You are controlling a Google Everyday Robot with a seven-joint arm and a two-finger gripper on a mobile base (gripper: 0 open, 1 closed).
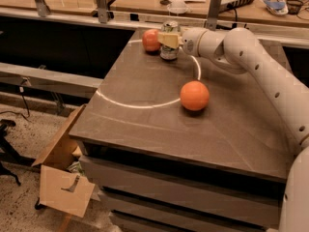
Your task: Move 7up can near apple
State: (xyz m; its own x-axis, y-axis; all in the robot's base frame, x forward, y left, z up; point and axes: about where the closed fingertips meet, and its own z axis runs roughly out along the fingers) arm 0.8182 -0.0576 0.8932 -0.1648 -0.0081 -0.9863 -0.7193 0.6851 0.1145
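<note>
The 7up can (169, 52), silvery with a pale band, stands upright at the far edge of the dark table (145, 124). The reddish apple (150, 40) sits just left of it, almost touching. My gripper (169, 38) reaches in from the right on a white arm and is opening at the 7up can around its upper half, covering part of it. The can's base looks to be on or just above the table top.
A larger bright orange fruit (194, 95) lies mid-table, in front of the arm. A white arc is marked on the table. A wooden bench with clutter runs behind. An open cardboard box (63, 173) sits on the floor at the left.
</note>
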